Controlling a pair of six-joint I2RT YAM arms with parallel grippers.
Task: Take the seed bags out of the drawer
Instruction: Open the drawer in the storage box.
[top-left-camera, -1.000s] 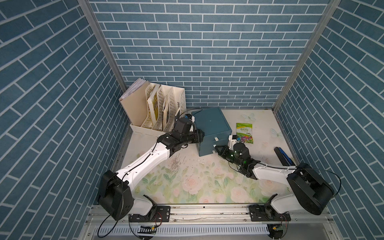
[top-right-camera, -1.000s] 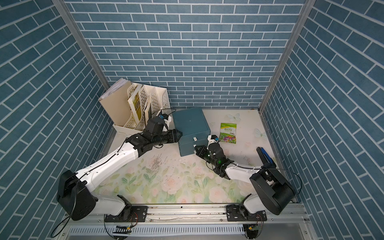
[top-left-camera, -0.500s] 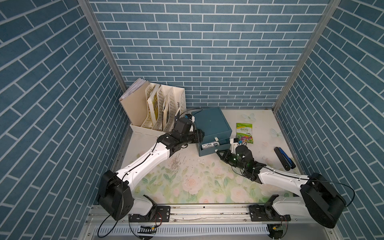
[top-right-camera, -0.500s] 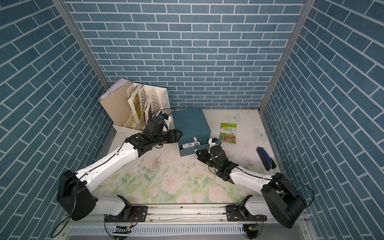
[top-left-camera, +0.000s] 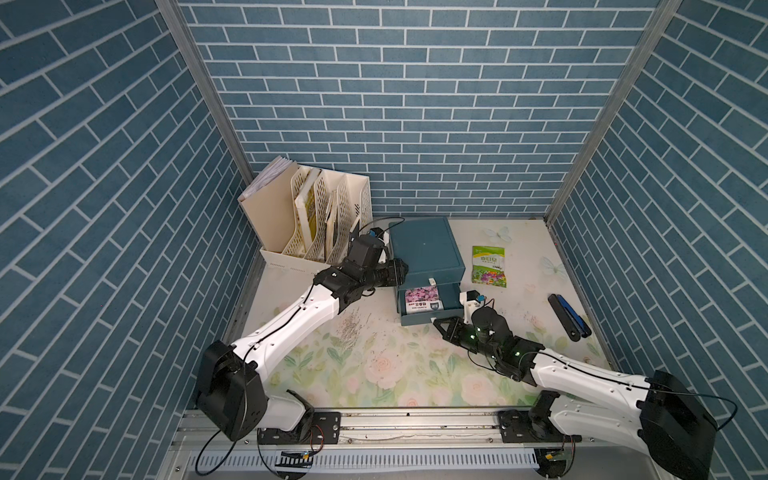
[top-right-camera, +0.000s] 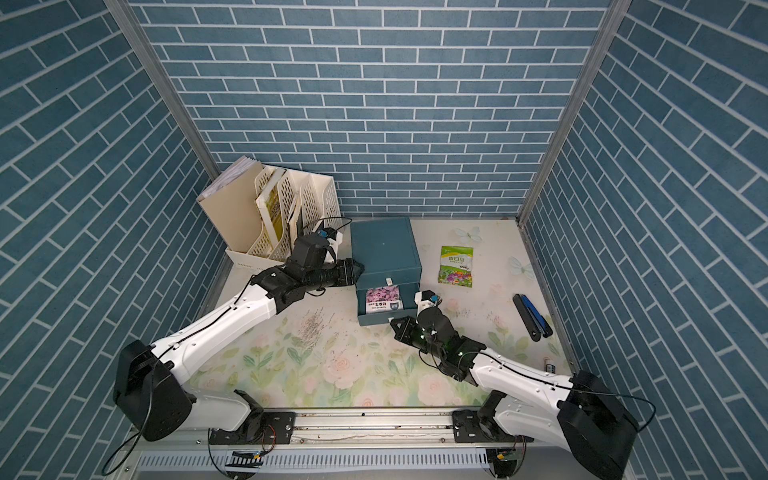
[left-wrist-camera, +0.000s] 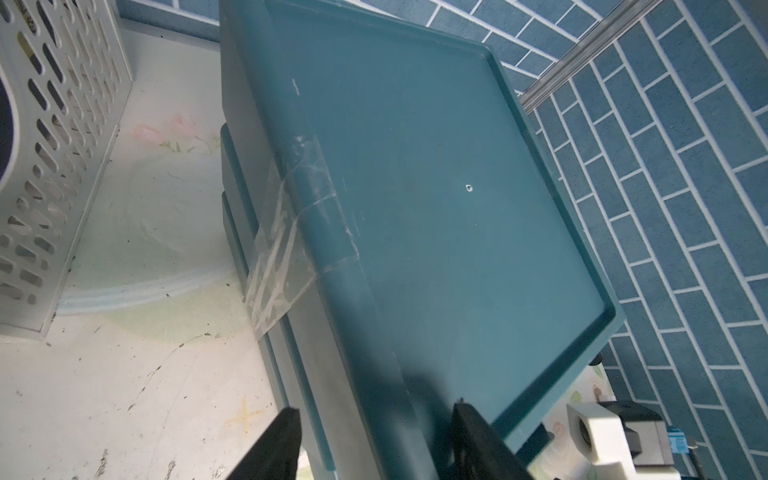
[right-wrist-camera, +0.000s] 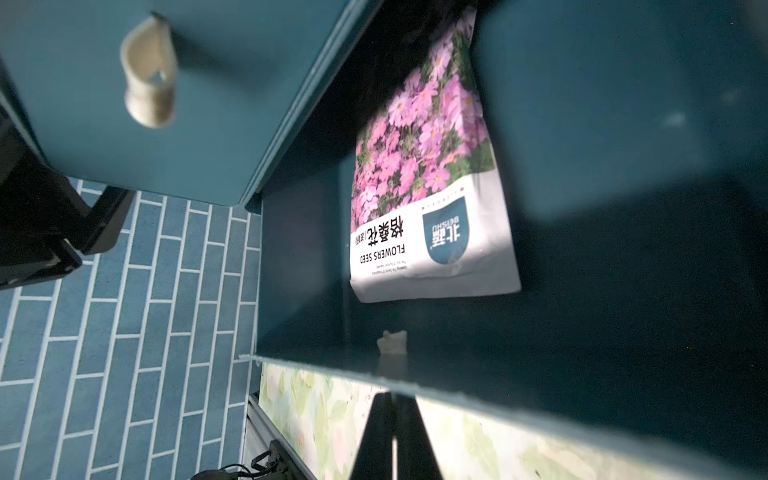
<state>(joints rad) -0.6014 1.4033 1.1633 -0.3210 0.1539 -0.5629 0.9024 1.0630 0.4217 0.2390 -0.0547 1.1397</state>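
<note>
A teal drawer cabinet (top-left-camera: 424, 245) (top-right-camera: 384, 245) (left-wrist-camera: 415, 187) stands at the back of the floral table. Its lower drawer (top-left-camera: 415, 319) (top-right-camera: 374, 320) is pulled out. A seed bag with pink-purple flowers (top-left-camera: 422, 300) (top-right-camera: 383, 300) (right-wrist-camera: 424, 174) lies flat inside. A green-white seed bag (top-left-camera: 489, 266) (top-right-camera: 456, 265) lies on the table right of the cabinet. My left gripper (top-left-camera: 401, 272) (top-right-camera: 359, 270) (left-wrist-camera: 374, 419) clamps the cabinet's front left edge. My right gripper (top-left-camera: 435, 322) (top-right-camera: 392, 321) (right-wrist-camera: 392, 395) is shut at the drawer's front wall, on its handle, which is hidden.
A cream file organizer (top-left-camera: 316, 220) (top-right-camera: 286, 208) with papers stands left of the cabinet. A black and blue tool (top-left-camera: 567, 316) (top-right-camera: 532, 316) lies near the right wall. Dark marks (top-left-camera: 353, 328) are scattered in front of the cabinet.
The right gripper has drawn back toward the front, and the lower drawer has slid out with it, uncovering the pink-purple bag. The left arm has stayed put.
</note>
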